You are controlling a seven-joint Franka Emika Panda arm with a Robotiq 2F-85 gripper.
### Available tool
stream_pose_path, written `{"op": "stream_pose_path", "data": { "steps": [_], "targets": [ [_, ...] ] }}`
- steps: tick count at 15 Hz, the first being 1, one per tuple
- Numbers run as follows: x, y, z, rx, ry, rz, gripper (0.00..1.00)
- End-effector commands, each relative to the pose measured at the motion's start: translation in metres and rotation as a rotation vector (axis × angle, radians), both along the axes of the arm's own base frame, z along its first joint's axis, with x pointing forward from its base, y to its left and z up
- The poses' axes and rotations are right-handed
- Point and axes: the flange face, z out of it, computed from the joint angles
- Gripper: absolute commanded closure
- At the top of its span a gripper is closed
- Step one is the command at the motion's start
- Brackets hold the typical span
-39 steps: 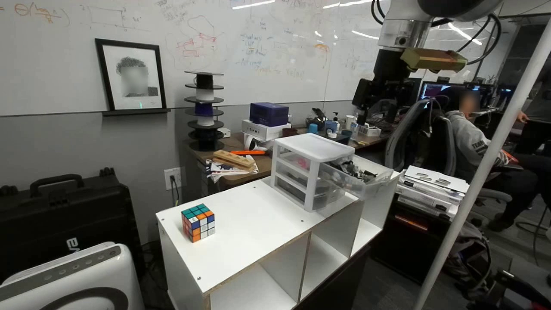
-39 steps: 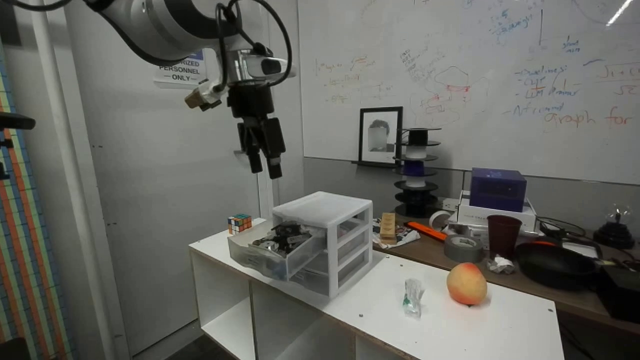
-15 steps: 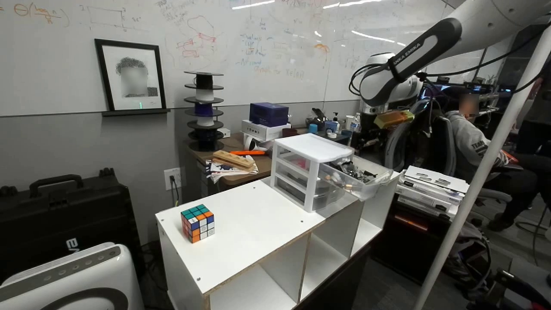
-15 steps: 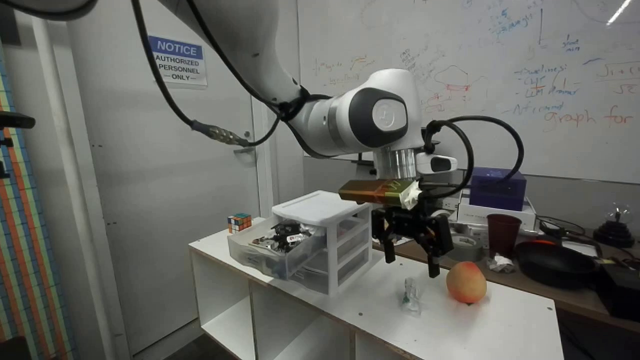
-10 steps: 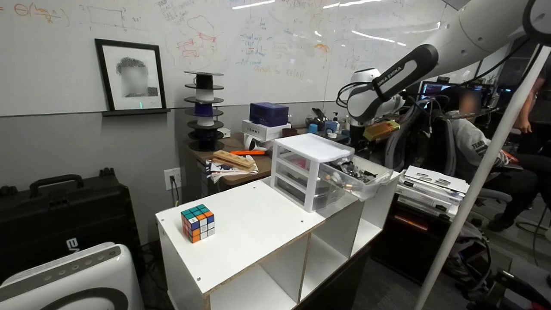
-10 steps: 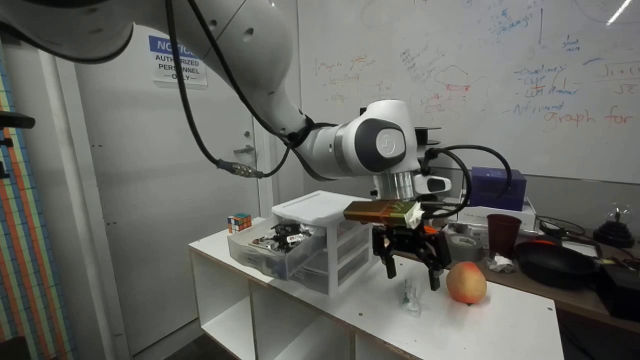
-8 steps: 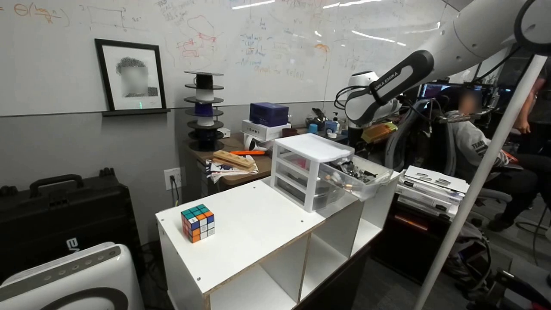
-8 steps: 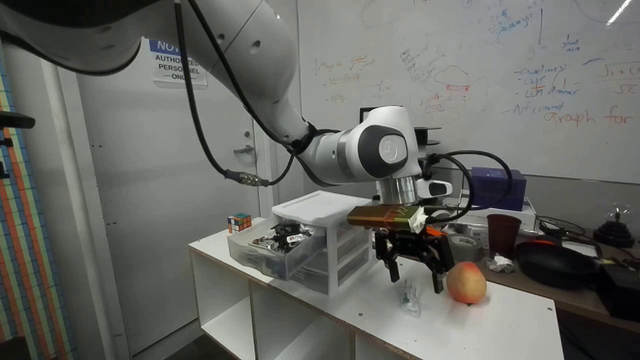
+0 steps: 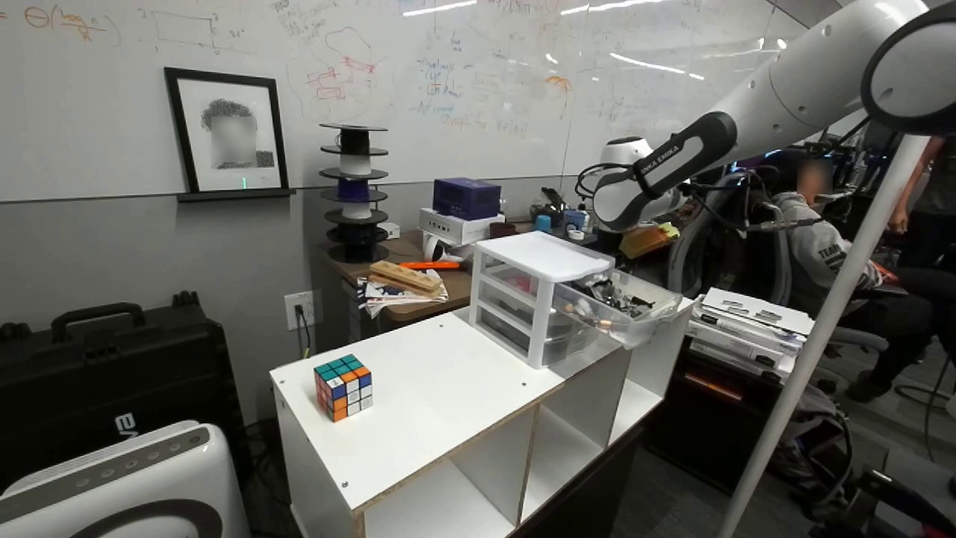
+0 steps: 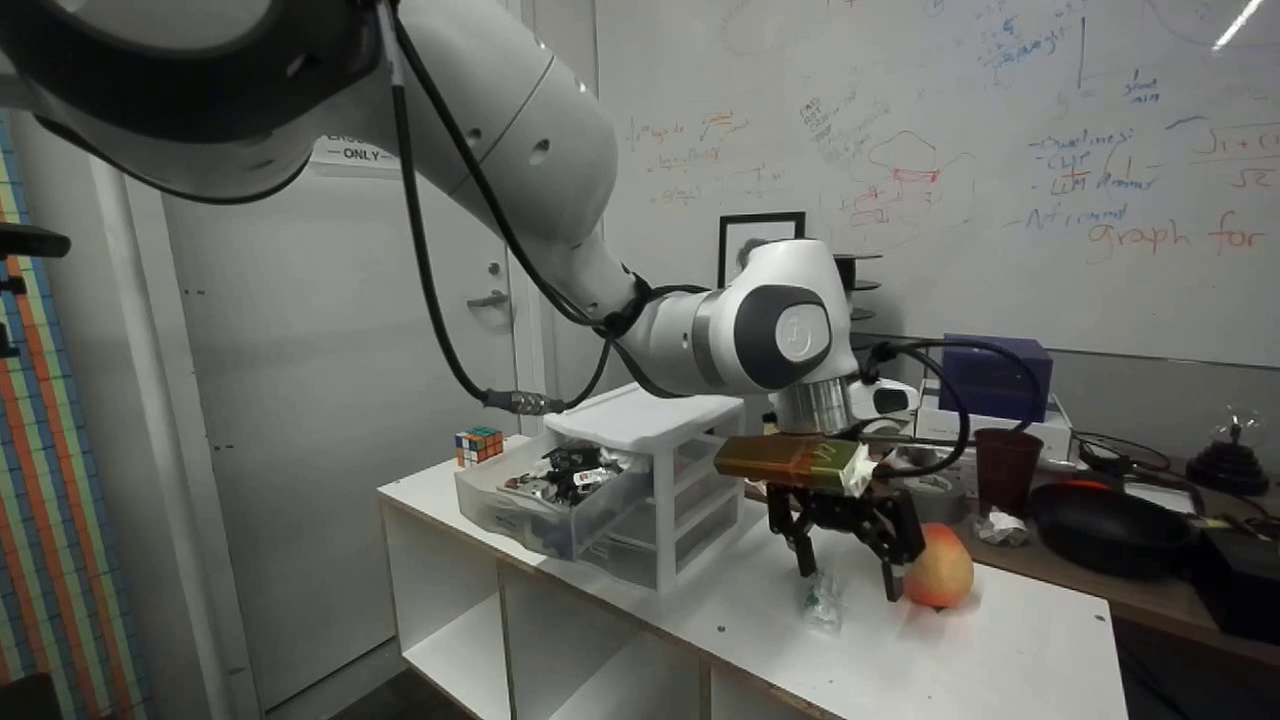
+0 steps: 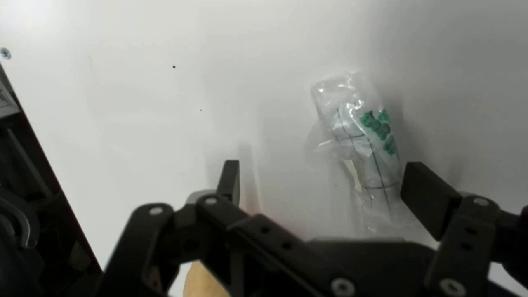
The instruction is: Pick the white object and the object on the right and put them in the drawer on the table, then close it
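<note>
The white object, a crumpled clear-white packet with green print (image 10: 823, 606), lies on the white table (image 10: 1010, 660). It also shows in the wrist view (image 11: 359, 140). A peach-coloured fruit (image 10: 945, 568) stands to its right, partly behind a finger. My gripper (image 10: 850, 580) is open and empty, low over the packet. In the wrist view, the packet's near end lies between the fingertips (image 11: 326, 181), closer to the right finger. The white mini-chest (image 9: 545, 254) has its top drawer (image 9: 635, 329) pulled out, full of dark and silvery items (image 10: 575, 475). In an exterior view the chest hides packet and fruit.
A Rubik's cube (image 9: 343, 387) sits on the table on the other side of the mini-chest from the packet, in both exterior views. A brown desk (image 9: 407, 246) adjoins the table, with a frying pan (image 10: 1110, 530), a dark red cup (image 10: 1003, 465) and a purple box (image 9: 467, 198).
The arm has swung from above the mini-chest to over the packet and come down. The fingers are still wide apart. Small light spots now show through the drawer's clear side.
</note>
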Motion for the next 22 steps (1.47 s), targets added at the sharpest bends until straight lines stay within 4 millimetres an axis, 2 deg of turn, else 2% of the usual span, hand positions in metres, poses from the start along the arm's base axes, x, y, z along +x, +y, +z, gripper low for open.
{"op": "stream_pose_path", "data": {
  "steps": [1,4,5,6,13,17,18,19,22],
  "targets": [
    [0.010,-0.006,-0.013,0.049,-0.055,0.009,0.00],
    [0.013,-0.006,-0.023,0.098,-0.079,0.001,0.00],
    [0.014,-0.004,-0.025,0.112,-0.084,0.002,0.08],
    [0.015,-0.003,-0.027,0.124,-0.085,0.007,0.26],
    [0.013,0.002,-0.020,0.180,-0.054,0.058,0.79],
    [0.008,0.009,-0.014,0.192,-0.027,0.082,0.90],
    [0.006,0.011,-0.011,0.196,-0.022,0.074,0.84],
    [0.005,0.011,-0.009,0.176,-0.021,0.060,0.82],
    [-0.006,0.013,0.012,0.151,-0.015,0.016,0.83]
  ]
}}
